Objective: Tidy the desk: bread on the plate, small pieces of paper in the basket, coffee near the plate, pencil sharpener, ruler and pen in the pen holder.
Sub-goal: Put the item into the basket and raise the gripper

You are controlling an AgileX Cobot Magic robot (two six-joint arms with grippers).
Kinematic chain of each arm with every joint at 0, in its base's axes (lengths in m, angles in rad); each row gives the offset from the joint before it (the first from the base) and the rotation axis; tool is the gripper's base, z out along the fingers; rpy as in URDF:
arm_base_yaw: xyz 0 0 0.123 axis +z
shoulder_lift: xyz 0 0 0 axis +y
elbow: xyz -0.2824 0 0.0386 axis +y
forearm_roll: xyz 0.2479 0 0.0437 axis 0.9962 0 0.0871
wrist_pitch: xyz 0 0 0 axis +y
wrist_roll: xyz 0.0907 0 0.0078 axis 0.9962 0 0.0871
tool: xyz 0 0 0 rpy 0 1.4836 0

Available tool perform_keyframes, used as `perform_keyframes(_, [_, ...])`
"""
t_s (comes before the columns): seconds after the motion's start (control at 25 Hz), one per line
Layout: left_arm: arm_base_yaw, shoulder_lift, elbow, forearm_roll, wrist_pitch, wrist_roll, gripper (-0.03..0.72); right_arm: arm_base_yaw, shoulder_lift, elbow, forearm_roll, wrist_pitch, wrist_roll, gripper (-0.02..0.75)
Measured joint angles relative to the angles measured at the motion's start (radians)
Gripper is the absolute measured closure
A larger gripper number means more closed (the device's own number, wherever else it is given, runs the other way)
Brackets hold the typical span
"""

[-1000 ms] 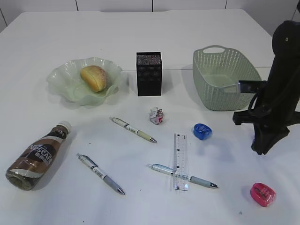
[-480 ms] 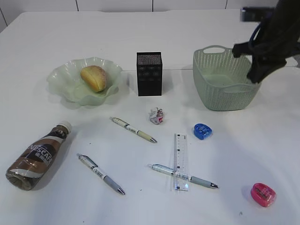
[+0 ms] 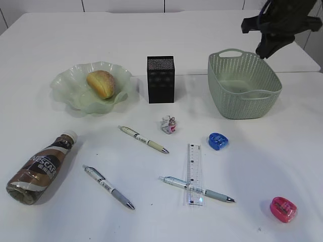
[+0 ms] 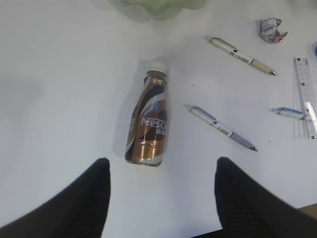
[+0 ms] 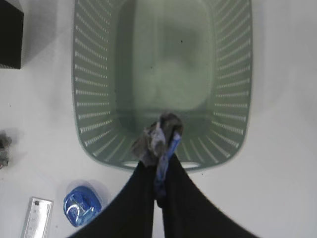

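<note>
My right gripper (image 5: 161, 158) is shut on a grey crumpled piece of paper (image 5: 159, 136) and hangs over the near rim of the sage-green basket (image 5: 94, 99). The exterior view shows this arm (image 3: 276, 22) high above the basket (image 3: 244, 106). The bread (image 3: 101, 83) lies in the wavy green plate (image 3: 68, 85). A white paper ball (image 3: 169, 124), blue sharpener (image 3: 218, 140), pink sharpener (image 3: 283, 208), clear ruler (image 3: 194, 174) and three pens (image 3: 144, 139) lie on the desk. My left gripper (image 4: 161, 173) is open, empty, just short of the lying coffee bottle (image 4: 149, 129).
The black mesh pen holder (image 3: 160, 79) stands between plate and basket. The ruler lies across one pen (image 3: 202, 191); another pen (image 3: 108, 186) lies right of the coffee bottle (image 3: 40, 168). The desk's front edge is near the left fingers (image 4: 247, 198).
The right arm has risen from the desk in front of the basket and swung back to above the basket, with the grey paper in its jaws. The objects on the desk have not moved.
</note>
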Motion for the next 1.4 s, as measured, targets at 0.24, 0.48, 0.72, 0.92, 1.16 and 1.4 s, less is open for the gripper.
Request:
perform_keyframes(0.24, [0.0,0.0,0.0,-0.002,0.0,0.0,0.222,0.0,0.105,-0.104,0.0,0.0,0.0,0.709])
perform_keyframes(0.48, [0.0,0.0,0.0,-0.002,0.0,0.0,0.222,0.0,0.217,-0.177,-0.017,-0.023,0.0,0.709])
perform_keyframes(0.72, [0.0,0.0,0.0,-0.004,0.0,0.0,0.222,0.0,0.268,-0.194,-0.02,-0.053,0.0,0.672])
perform_keyframes(0.92, [0.0,0.0,0.0,-0.006,0.0,0.0,0.222,-0.002,0.291,-0.194,0.0,-0.064,0.0,0.424])
perform_keyframes(1.16, [0.0,0.0,0.0,-0.006,0.0,0.0,0.222,-0.002,0.291,-0.196,0.005,-0.061,0.0,0.205])
perform_keyframes(1.4, [0.0,0.0,0.0,-0.006,0.0,0.0,0.222,-0.002,0.279,-0.212,0.01,-0.004,0.0,0.195])
